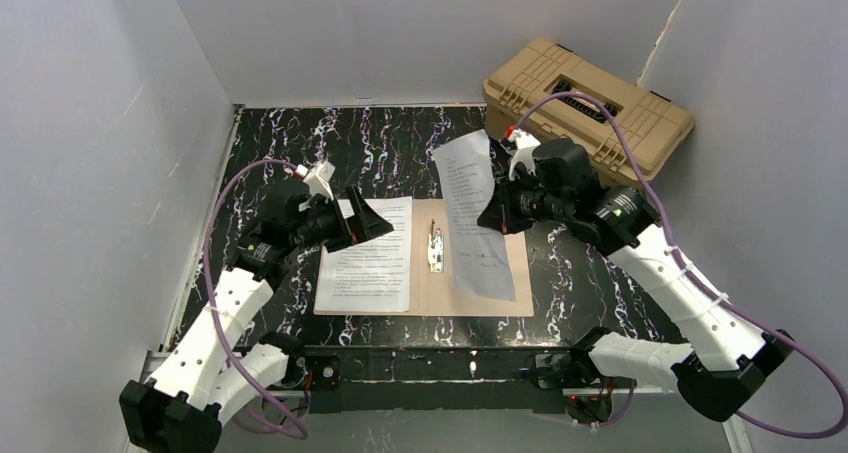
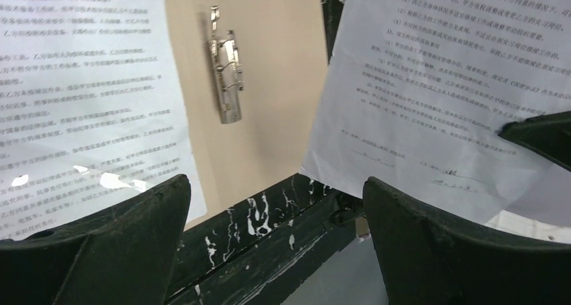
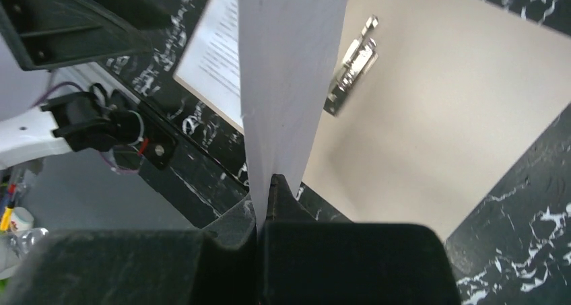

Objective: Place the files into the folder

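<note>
Folder [image 1: 426, 298], one, bears flat sheet [image 1: 365, 255]; right tool [image 1: 495, 213] pinches second sheet [image 1: 468, 183].

high rear view over the scene; close downward wrist views, the folder clip [image 2: 225, 76] common to both

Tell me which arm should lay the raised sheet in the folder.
Right: the right gripper pinches the sheet above the folder; the left gripper is open and empty.

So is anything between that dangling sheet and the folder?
Nothing visible. The sheet in the right gripper hangs over the bare right half of the folder; the other sheet lies on its left half.
</note>
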`<state>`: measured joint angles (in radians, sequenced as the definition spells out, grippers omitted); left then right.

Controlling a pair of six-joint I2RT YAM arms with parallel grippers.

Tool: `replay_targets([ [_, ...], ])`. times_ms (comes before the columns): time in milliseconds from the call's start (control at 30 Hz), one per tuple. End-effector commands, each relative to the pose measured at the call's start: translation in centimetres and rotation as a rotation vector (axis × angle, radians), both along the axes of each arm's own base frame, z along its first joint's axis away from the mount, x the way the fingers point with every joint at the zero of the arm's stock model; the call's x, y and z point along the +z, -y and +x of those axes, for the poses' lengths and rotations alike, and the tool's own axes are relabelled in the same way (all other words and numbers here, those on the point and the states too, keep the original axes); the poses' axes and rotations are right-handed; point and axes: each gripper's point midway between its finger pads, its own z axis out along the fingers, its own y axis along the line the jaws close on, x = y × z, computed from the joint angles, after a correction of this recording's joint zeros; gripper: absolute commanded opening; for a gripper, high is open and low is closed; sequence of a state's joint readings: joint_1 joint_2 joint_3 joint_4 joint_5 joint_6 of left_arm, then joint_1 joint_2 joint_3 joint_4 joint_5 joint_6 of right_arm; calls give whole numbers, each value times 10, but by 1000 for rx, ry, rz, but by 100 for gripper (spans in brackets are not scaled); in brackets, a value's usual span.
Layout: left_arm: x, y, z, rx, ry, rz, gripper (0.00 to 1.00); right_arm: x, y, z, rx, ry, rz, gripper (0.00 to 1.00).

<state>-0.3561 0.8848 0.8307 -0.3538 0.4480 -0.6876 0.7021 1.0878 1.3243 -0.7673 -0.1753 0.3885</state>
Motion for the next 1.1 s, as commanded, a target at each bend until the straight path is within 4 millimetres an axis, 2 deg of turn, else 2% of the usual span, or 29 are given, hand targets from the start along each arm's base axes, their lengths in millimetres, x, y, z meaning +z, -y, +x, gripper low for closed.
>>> replay_targets([
  [0,-42,-12,1,67,-102,94,98,-25,12,-1,-49,-100,-113,1],
  [67,-58,-14,0,86,-149,113,98,-35,12,2,-62,-143,-127,1],
  [167,-72,-14,0,102,-180,113,98,-46,8,7,-64,-202,-110,1],
  [367,-86,-10,-3,91,-205,94,98,-71,1,21,-99,-297,-58,1],
  [700,-90,-5,-9,51,-196,67,98,-97,9,51,-165,-405,79,1],
  [867,-90,-4,-11,35,-191,62,98,-110,2,52,-134,-451,121,1],
  [1067,-89,-4,-13,19,-180,63,98,-108,-6,52,-101,-456,170,1],
])
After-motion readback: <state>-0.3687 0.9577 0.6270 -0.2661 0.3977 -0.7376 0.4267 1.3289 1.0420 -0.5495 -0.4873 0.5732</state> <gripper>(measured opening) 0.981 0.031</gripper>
